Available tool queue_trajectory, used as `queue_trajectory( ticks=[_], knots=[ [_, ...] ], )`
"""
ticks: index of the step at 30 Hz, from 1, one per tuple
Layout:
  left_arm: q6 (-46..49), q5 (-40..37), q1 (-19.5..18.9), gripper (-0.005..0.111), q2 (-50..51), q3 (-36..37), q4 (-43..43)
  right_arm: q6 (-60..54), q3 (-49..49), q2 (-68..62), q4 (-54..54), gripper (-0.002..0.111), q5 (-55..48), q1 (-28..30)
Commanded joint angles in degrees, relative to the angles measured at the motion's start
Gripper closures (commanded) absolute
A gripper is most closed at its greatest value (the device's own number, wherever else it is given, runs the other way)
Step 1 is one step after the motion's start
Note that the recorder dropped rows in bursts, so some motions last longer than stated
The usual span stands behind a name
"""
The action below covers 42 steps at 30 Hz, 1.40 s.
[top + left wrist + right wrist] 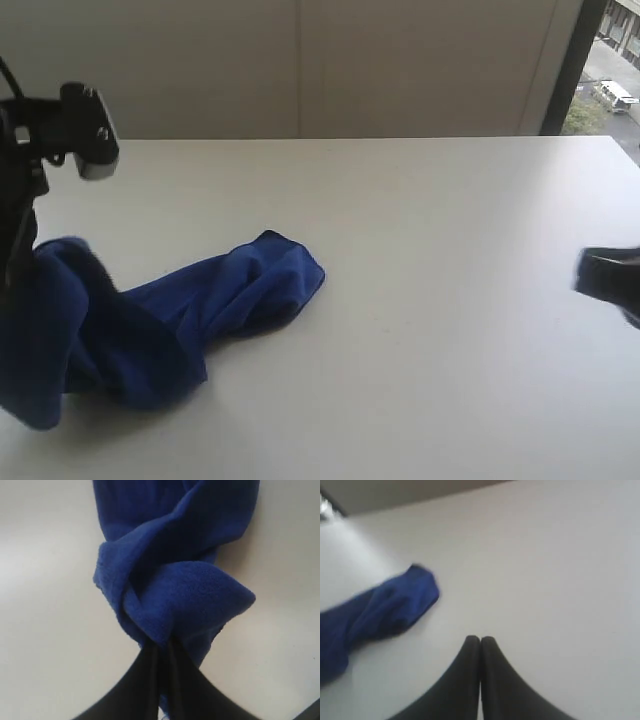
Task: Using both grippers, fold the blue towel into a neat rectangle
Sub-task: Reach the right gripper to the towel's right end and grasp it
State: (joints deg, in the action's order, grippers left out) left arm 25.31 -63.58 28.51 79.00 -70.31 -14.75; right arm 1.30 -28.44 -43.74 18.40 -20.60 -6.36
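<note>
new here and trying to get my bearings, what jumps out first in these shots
The blue towel, a bunched rope of deep colour on the white table, lies at the exterior view's left. The left pincer is shut on a fold of it; the right pincer, shut and empty, hangs over bare table far right.

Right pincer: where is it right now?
In the exterior view the right pincer sits at the far right edge over the white table, shut and empty, well apart from the blue towel at the left.
</note>
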Motion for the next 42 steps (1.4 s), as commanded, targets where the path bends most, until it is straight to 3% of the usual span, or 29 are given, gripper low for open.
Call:
queue_trajectory(
  ticks=[1,10,14,18,22,27,30,33,42],
  knots=[
    [-4.1,1.9,-1.1,0.107,-0.3,4.6,0.9,-24.4,-17.3,-22.9,8.8,0.108,-13.1,-2.6],
    [-6.0,7.4,-1.1,0.107,-0.3,12.3,1.4,-65.3,-49.2,-58.7,22.0,0.108,-32.2,-3.3],
    [-6.0,8.4,-1.1,0.107,-0.3,13.2,1.4,-79.8,-57.1,-68.2,23.7,0.098,-26.4,-5.3],
    [-6.1,10.1,-1.1,0.107,-0.3,13.2,1.4,-77.8,-63.6,-75.6,22.9,0.077,-14.7,-7.7],
    [-6.1,12.3,-1.1,0.107,-0.3,13.2,2.6,-77.8,-71.0,-82.8,21.6,0.055,-11.4,-9.6],
    [-6.1,12.8,-1.1,0.107,-0.3,13.2,3.7,-74.4,-78.9,-89.5,19.0,0.055,-5.7,-11.4],
    [-6.1,12.8,-1.1,0.107,-0.3,13.2,3.7,-75.2,-79.5,-90.1,19.0,0.063,-5.5,-11.4],
    [-6.1,12.9,-1.1,0.107,-0.3,13.2,3.7,-75.2,-79.5,-90.1,19.0,0.063,-6.3,-11.4],
    [-6.1,13.0,-1.1,0.107,-0.3,13.2,3.7,-70.4,-79.4,-91.0,16.7,0.063,-22.4,-11.3]
  ],
)
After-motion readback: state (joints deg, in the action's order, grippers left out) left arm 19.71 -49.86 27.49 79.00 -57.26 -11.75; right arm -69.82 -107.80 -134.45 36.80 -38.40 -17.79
